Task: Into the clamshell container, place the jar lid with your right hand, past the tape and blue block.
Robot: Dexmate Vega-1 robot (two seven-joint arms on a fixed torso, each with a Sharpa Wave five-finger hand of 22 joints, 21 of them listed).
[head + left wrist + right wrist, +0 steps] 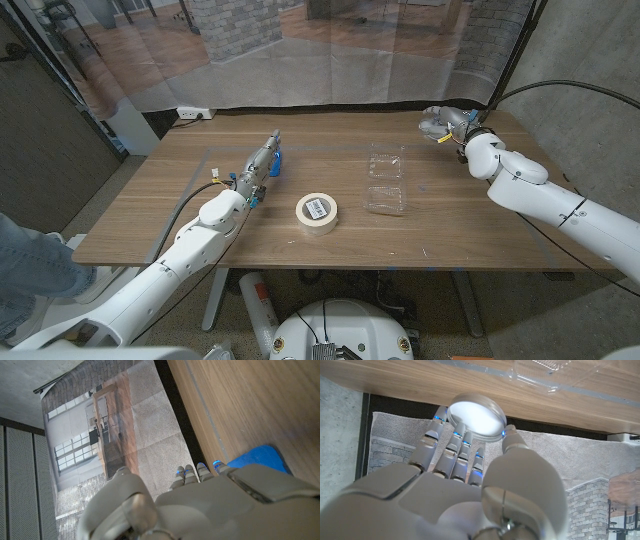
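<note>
Fingertips [506,436] of the right hand [440,125] are closed around the jar lid [475,414], which is held above the desk's [450,230] far right corner. The clear clamshell container [386,179] is seen open on the desk, well apart from that hand. The tape [317,212] lies near the front edge. The left hand [262,165] is stretched out empty, fingers loosely extended, beside the blue block [257,457].

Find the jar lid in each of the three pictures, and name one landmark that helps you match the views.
Head view: jar lid at the table's far right corner, held in the right hand.
Right wrist view: jar lid at the fingertips, upper middle.
Left wrist view: not in it.
Shared landmark: the clamshell container.
</note>
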